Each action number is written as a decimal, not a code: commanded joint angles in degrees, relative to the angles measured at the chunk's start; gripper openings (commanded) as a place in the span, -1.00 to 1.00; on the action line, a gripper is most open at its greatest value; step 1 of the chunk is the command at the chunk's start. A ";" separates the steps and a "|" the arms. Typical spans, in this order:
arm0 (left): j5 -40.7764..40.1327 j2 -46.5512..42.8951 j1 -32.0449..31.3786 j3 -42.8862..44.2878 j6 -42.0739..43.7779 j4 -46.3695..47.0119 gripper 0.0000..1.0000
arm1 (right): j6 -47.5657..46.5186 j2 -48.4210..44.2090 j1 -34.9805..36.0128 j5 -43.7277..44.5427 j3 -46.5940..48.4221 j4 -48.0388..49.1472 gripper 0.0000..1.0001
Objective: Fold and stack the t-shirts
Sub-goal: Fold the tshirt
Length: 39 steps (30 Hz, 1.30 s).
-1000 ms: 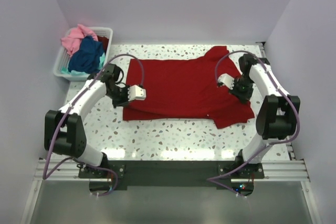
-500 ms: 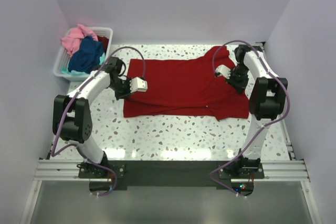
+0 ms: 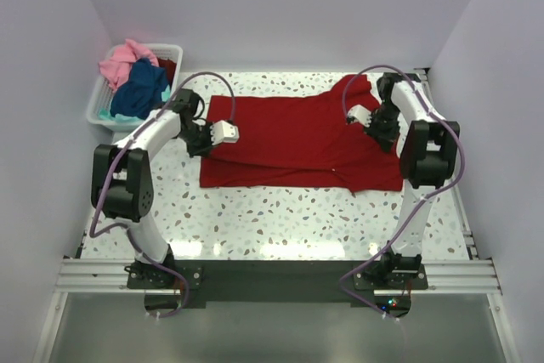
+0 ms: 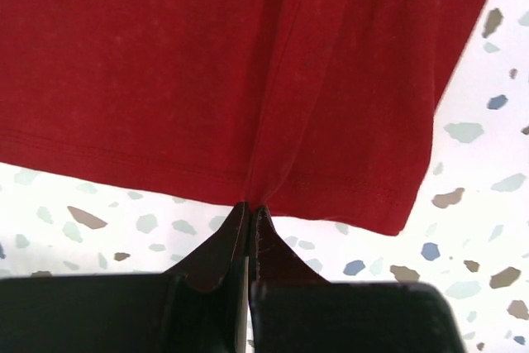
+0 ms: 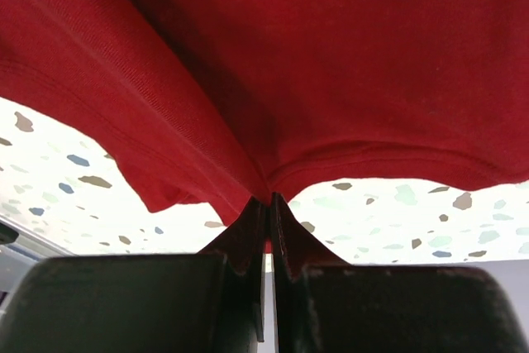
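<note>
Left wrist view: my left gripper (image 4: pixel 250 211) pinches the hem of the deep red t-shirt (image 4: pixel 207 55), right gripper (image 5: pixel 269 202) likewise. Mid-fold, I judge; next, carry both edges across evenly.

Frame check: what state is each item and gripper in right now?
Red shirt: spread on table, pinched at both ends.
Left gripper: shut on red shirt's hem.
Right gripper: shut on red shirt's edge.
Basket: upright, holding shirts.
Pink shirt: crumpled in basket.
Navy shirt: crumpled in basket.
</note>
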 commanded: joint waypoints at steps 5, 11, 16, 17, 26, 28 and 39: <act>-0.86 3.24 0.67 5.16 -0.57 2.43 -1.00 | 1.22 1.80 0.31 0.31 3.75 -0.21 -1.00; -2.00 5.09 0.76 5.70 -0.48 2.96 -1.00 | 2.27 2.68 0.40 0.31 4.62 0.49 -0.99; -2.27 5.19 0.76 4.73 -0.04 3.13 -1.00 | 2.89 2.95 0.57 0.31 4.98 0.76 -0.98; -2.36 5.19 0.76 4.30 0.13 3.22 -1.00 | 2.89 2.95 0.57 0.40 4.98 0.84 -0.98; -2.71 5.19 0.76 3.77 -0.13 3.84 -1.00 | 3.07 3.74 0.66 1.02 5.42 0.76 -1.00; -2.80 5.19 0.76 3.33 -0.04 3.75 -1.00 | 3.24 3.74 0.75 1.02 5.42 1.11 -1.00; -4.29 3.78 1.46 -0.19 -1.09 4.80 -1.00 | 4.12 4.88 1.10 1.02 5.68 2.86 -1.00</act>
